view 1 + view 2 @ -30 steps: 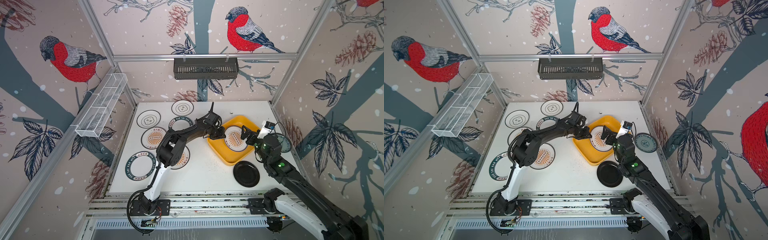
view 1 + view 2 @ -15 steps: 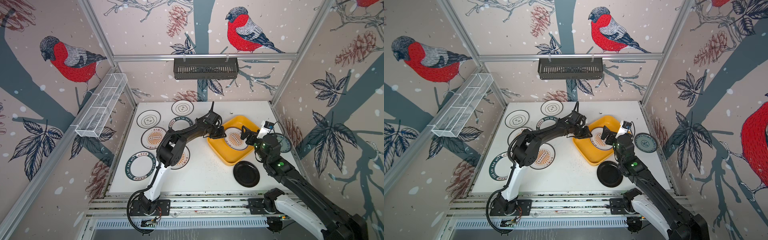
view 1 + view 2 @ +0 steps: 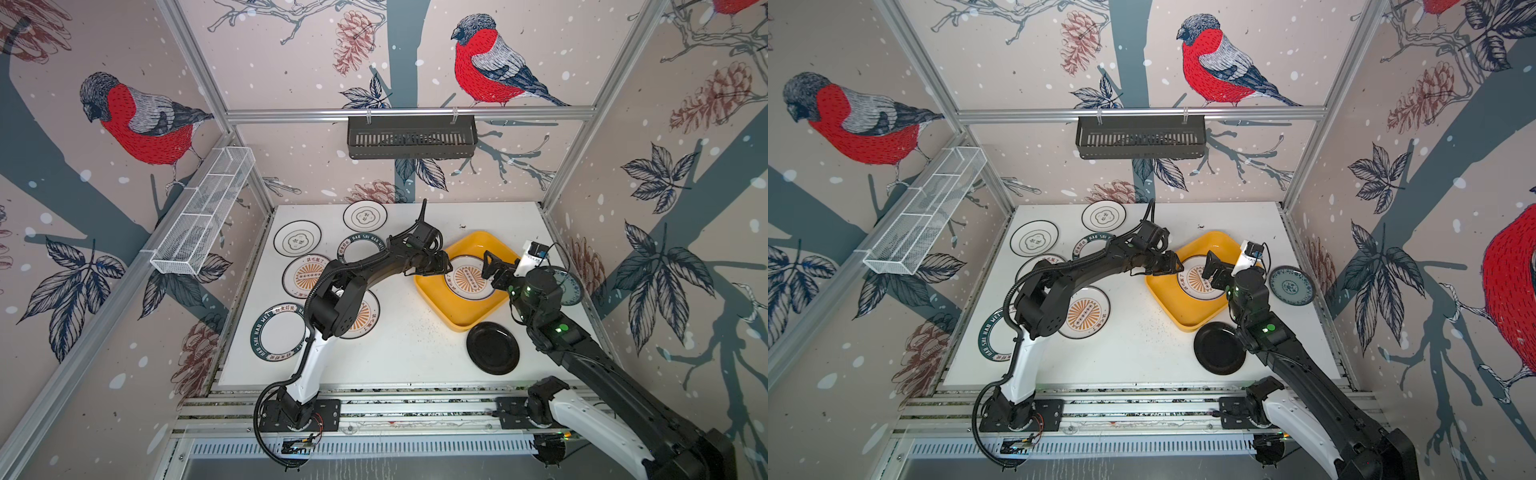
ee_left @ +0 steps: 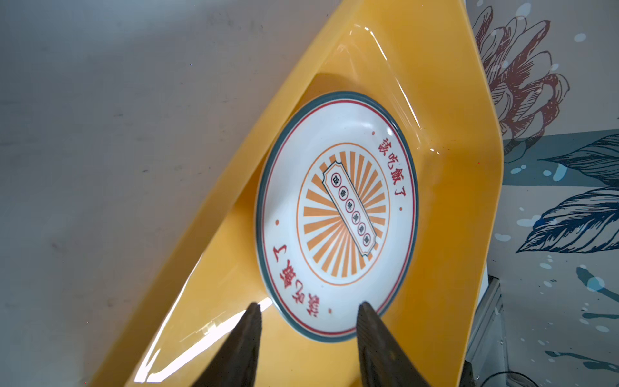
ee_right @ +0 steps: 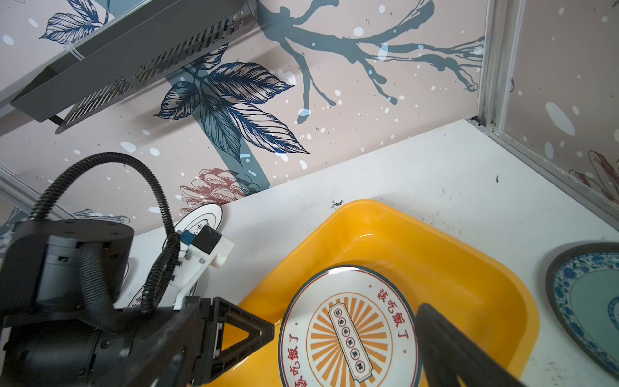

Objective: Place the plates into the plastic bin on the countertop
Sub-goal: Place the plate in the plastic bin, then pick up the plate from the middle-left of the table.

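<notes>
round white sunburst plate [image 4: 338,214] lies flat in shallow yellow plastic bin [image 4: 452,201], just ahead of left gripper [image 4: 308,304], jaws parted, empty; right gripper [image 5: 343,321] gapes wide.

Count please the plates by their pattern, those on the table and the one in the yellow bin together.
Orange sunburst plates: 3
Black flower outline plates: 2
Dark lettered rim plates: 2
Plain black plate: 1
Blue-green plate: 1
Total: 9
</notes>
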`<state>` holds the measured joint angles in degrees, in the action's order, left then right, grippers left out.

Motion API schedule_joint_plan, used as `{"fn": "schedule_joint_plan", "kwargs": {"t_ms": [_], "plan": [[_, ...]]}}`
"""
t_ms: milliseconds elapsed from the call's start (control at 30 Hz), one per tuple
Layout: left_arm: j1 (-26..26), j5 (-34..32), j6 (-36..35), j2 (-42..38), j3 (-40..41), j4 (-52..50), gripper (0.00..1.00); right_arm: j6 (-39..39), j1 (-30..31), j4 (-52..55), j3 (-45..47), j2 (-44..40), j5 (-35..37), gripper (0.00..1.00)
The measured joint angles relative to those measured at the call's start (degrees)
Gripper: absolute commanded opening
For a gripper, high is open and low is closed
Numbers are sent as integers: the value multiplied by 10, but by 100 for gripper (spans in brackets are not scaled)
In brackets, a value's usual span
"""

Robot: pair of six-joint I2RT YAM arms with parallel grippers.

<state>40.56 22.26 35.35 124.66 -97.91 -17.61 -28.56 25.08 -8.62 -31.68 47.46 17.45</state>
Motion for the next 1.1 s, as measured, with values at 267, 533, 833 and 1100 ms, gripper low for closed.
{"fn": "schedule_joint_plan", "kwargs": {"t_ms": [267, 533, 833, 1100], "plan": [[7, -30, -33, -102, 92, 80, 66, 0, 0, 13, -16, 9, 9, 100], [7, -58, -25, -234, 257, 214, 90, 0, 0, 12, -34, 13, 11, 100], [7, -69, 64, -400, 490, 402, 96, -22, 6, -6, -62, 73, -25, 100], [7, -119, 138, -508, 601, 431, 96, -30, 53, -35, -104, 138, -36, 100]]}}
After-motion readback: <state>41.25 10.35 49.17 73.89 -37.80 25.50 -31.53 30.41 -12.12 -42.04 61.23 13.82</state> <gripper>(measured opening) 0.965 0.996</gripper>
